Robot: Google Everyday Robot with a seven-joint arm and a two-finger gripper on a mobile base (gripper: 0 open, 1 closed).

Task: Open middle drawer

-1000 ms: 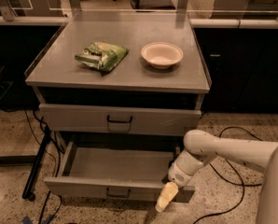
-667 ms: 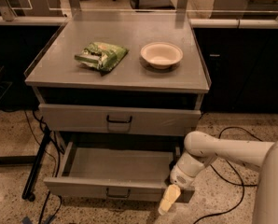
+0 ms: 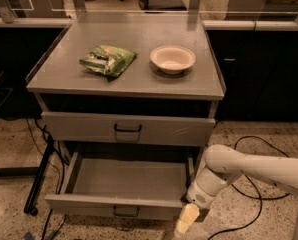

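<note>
Pulled well out of the cabinet [image 3: 124,89], under the closed upper drawer [image 3: 154,130]: middle drawer [image 3: 89,204], black handle [image 3: 126,212] at the centre of its front. Low at that drawer's right front corner, close and possibly touching: gripper [image 3: 187,220], pointing down from the white arm [image 3: 249,166]; open or closed, cannot tell. On the cabinet top, side by side but apart: green bag [image 3: 108,60] and bowl [image 3: 172,59].

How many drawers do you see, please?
2: a closed drawer under the tabletop; an open drawer below it, the gripper at its right front corner. More may be hidden.
</note>
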